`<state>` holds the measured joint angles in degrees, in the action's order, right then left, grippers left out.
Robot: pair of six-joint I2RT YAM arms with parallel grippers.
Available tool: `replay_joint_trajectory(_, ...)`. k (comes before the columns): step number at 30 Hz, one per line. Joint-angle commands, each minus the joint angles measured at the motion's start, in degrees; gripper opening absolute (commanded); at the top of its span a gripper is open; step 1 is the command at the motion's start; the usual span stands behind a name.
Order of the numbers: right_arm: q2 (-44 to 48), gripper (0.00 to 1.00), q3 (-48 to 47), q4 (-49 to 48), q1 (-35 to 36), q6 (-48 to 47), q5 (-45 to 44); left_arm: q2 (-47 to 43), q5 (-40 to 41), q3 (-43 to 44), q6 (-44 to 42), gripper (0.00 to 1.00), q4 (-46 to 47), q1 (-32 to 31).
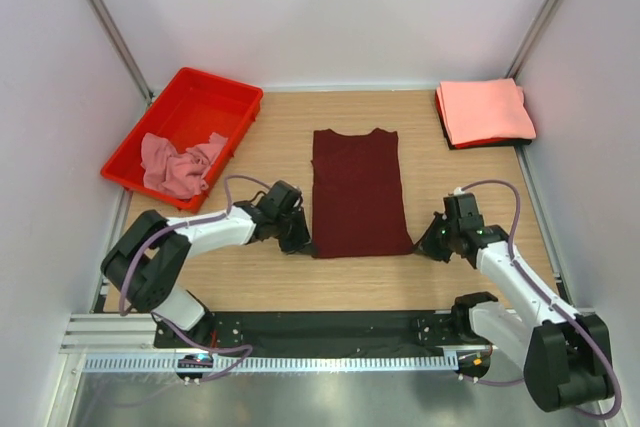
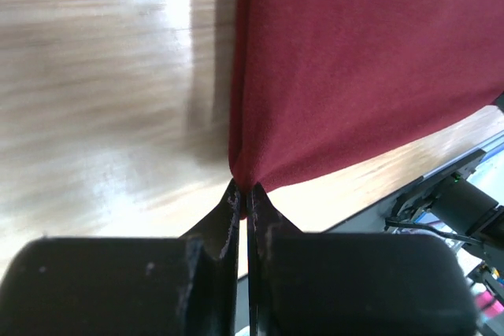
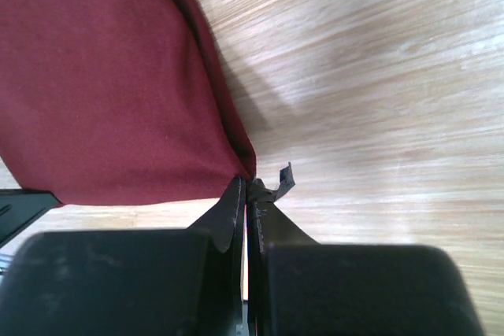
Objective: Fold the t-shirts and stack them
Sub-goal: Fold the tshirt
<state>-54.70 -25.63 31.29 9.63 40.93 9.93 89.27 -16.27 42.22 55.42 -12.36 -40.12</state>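
A dark maroon t-shirt (image 1: 357, 190) lies flat in the middle of the table, folded into a long strip, collar at the far end. My left gripper (image 1: 300, 244) is shut on its near left corner; the left wrist view shows the cloth (image 2: 362, 60) pinched between the tips (image 2: 243, 192). My right gripper (image 1: 424, 244) is shut on the near right corner; the right wrist view shows the cloth (image 3: 102, 84) at the tips (image 3: 247, 182). A folded salmon-pink t-shirt (image 1: 486, 111) lies at the far right. A crumpled dusty pink t-shirt (image 1: 178, 165) lies in the tray.
A rigid red plastic tray (image 1: 208, 95) stands at the far left. A dark folded cloth edge shows under the salmon-pink t-shirt. White walls close in the table on three sides. A black strip and metal rail run along the near edge.
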Motion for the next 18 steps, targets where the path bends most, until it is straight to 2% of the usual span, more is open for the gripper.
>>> replay_joint_trajectory(1, 3.4, 0.01, -0.7, 2.5, 0.3, 0.1, -2.2, -4.7, 5.3, 2.6, 0.2, 0.00, -7.8, 0.0)
replay_joint_trajectory(5, 6.3, 0.01, -2.8, 4.2, 0.2, 1.0, -1.5, -7.3, 6.3, 4.3, 0.1, 0.00, -9.8, 0.0)
replay_joint_trajectory(10, 8.5, 0.01, -6.7, 6.2, 0.3, 0.6, -2.1, -6.5, 7.9, 11.1, -1.2, 0.00, -14.1, 0.0)
replay_joint_trajectory(18, 4.3, 0.01, -16.8, 7.5, 0.2, -1.9, -6.2, -2.4, 10.7, 24.7, -3.8, 0.00, -21.1, 2.1)
